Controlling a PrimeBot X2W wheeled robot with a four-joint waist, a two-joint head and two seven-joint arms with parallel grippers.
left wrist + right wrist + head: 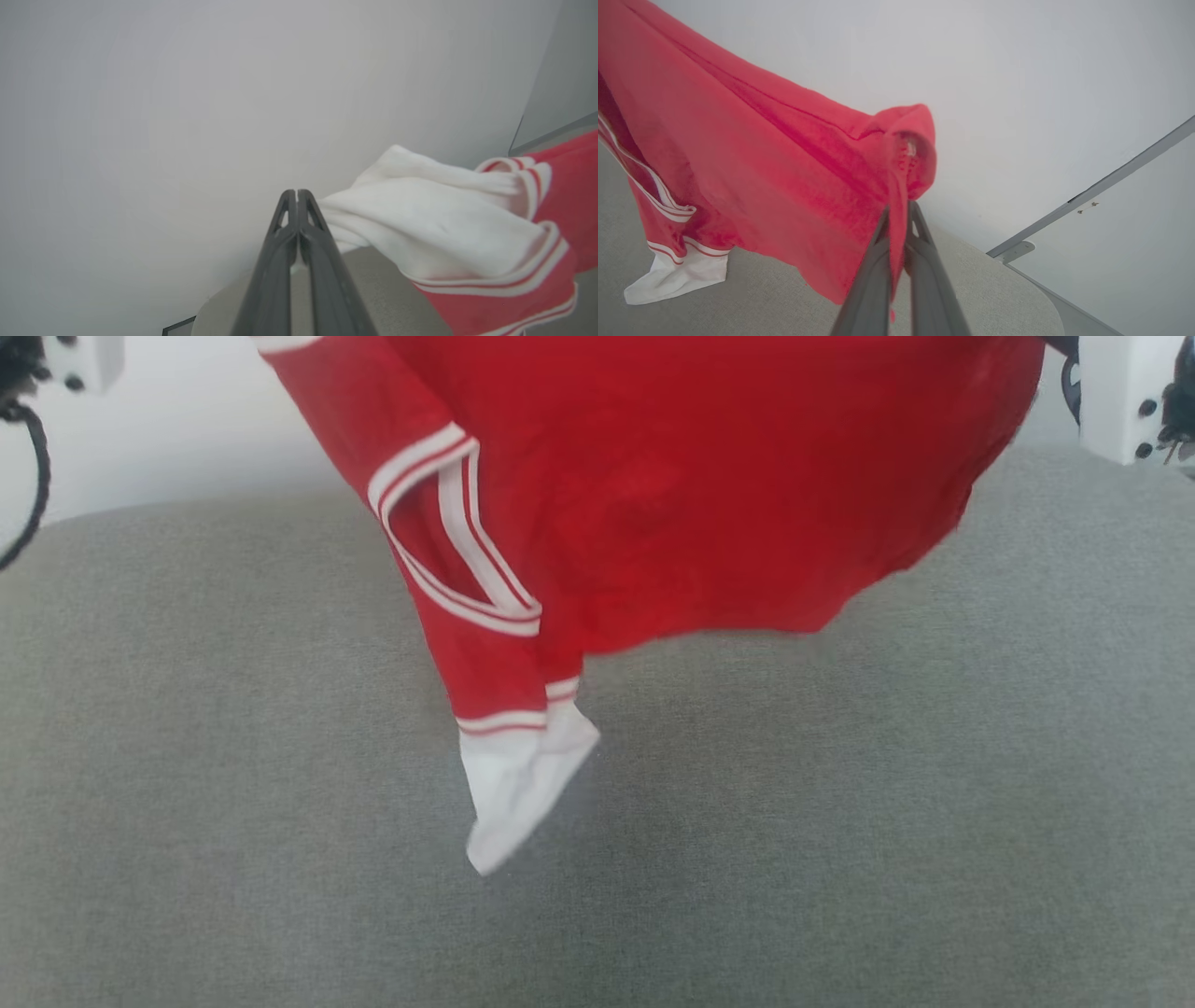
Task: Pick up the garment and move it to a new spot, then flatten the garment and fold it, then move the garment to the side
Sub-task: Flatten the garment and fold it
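Above the grey cushion (233, 756) the garment (700, 495) hangs spread between my two arms, its red body broadside to the head camera. The lower hem sags in a curve clear of the cushion. One white-tipped red sleeve (518, 784), edged with red-white striped trim, dangles lowest over the cushion's middle. Its tip comes right down to the fabric, but I cannot tell whether it actually touches.

On my left wrist camera the left gripper (297, 192) is clenched, both dark fingers pressed flat together. The other sleeve's white end bunches out from the side of those fingers, and a pale sliver shows in the slot between them, so I read it as pinching that sleeve, high over the cushion's edge.

On my right wrist camera the right gripper (899, 207) is clamped on a fold of red cloth. The fabric runs down between its fingers and curls over the tips, lifted above the cushion's rounded corner.

A plain pale wall (140, 116) stands behind the cushion.
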